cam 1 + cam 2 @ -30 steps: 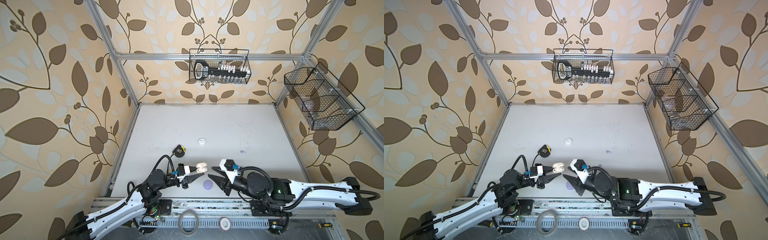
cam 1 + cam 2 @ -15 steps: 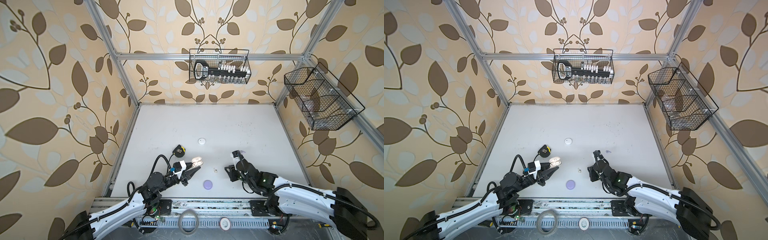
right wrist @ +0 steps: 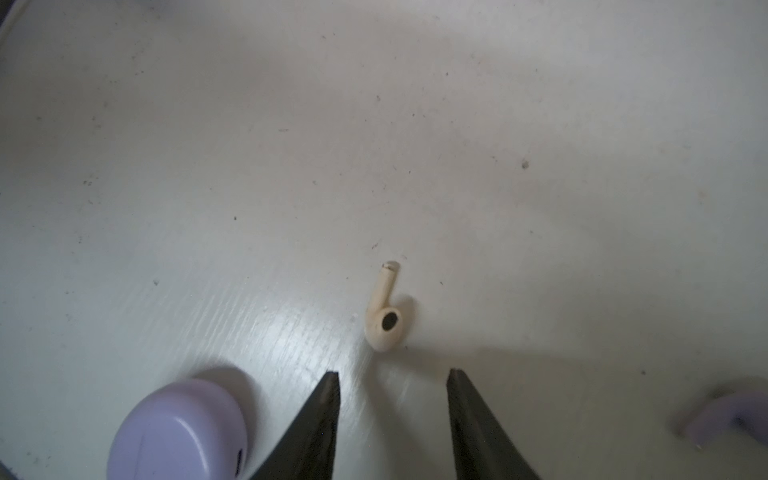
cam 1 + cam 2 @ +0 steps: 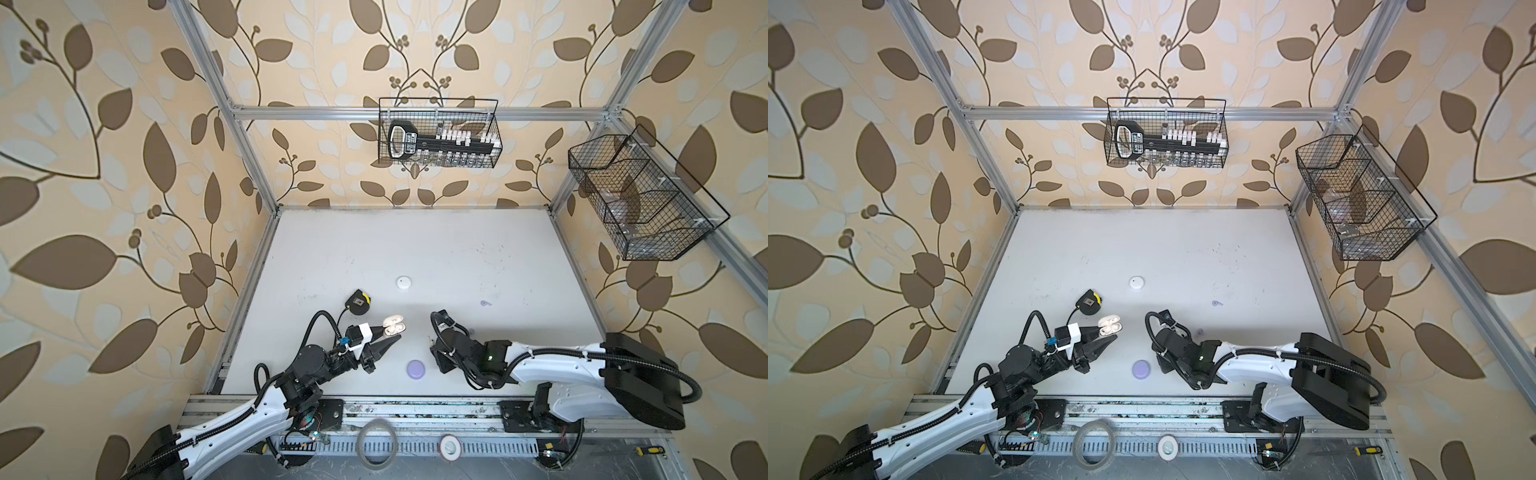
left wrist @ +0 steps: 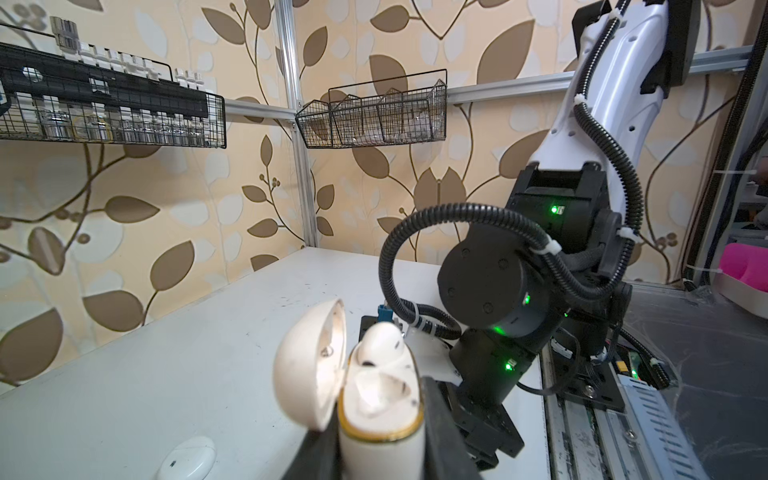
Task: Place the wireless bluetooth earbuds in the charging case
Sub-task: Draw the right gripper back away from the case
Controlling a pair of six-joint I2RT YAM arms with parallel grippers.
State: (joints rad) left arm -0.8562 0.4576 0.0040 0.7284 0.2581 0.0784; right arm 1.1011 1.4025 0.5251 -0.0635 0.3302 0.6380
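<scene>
**Open cream case in the left grip; loose earbud below the right jaws**

1. The left gripper point(image 4: 390, 333) is clamped on the base of the cream charging case point(image 4: 393, 326) at the front left of the table point(image 4: 415, 241). The lid is swung open. In the left wrist view the case point(image 5: 382, 399) stands between two black fingers. A seated earbud point(image 5: 380, 340) fills one slot and the slot beside it shows as a hollow. The bottom of the case is cut off by the picture edge.

2. The right gripper point(image 3: 391, 373) points down at the table, jaws apart with nothing between them. A loose cream earbud point(image 3: 384, 320) lies just beyond the tips, stem pointing away from them. In both top views the fingers are hidden under the right wrist, but part of this earbud peeks out beside it in the top left view.

3. The lavender case point(image 4: 416, 368) is closed and lies between the two arms near the front edge. It is close beside one right finger but apart from it.

4. A lavender earbud point(image 4: 485, 303) lies alone right of centre, well apart from both grippers. A second lavender shape point(image 3: 723, 415) at the edge of the right wrist view is too blurred to name.

5. A white round case point(image 4: 403, 283) and a tape measure point(image 4: 358, 301) sit just beyond the left gripper.

6. Room: the far half of the table lies open to the back wall, and aluminium posts bound both sides. The back wire basket point(image 4: 438, 133) and the side wire basket point(image 4: 640, 199) hang above the surface. The contents of the side basket are hard to make out.
</scene>
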